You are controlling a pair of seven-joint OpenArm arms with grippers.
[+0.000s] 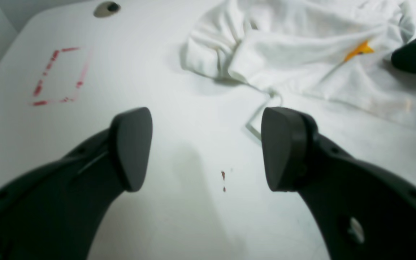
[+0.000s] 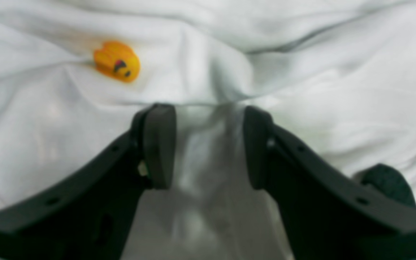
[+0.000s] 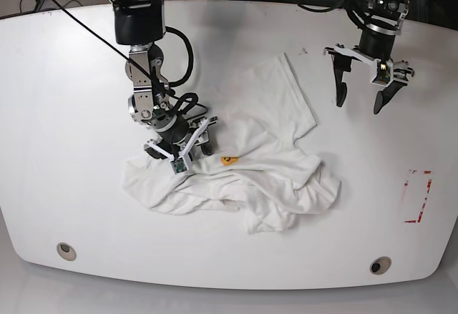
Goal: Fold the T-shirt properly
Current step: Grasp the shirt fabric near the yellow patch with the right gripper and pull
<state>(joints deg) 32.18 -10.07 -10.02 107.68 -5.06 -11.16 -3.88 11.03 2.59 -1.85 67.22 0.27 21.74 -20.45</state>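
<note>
No writing readable; my right pincer (image 2: 208, 146) hovers part open over a soft ridge of the crumpled white T-shirt (image 3: 272, 164) (left pincer (image 1: 206, 148) spread).

A white short-sleeved cotton T-shirt (image 3: 247, 160) lies crumpled on the table's middle — one sleeve spread flat toward the far edge, the rest bunched in folds — with a small orange-yellow print patch (image 3: 229, 160) showing.

The white table (image 3: 71, 78) carries the crumpled T-shirt (image 3: 250, 178) under the right gripper (image 3: 187, 147), and red marks (image 3: 418, 196) below the left gripper (image 3: 360, 100).
</note>
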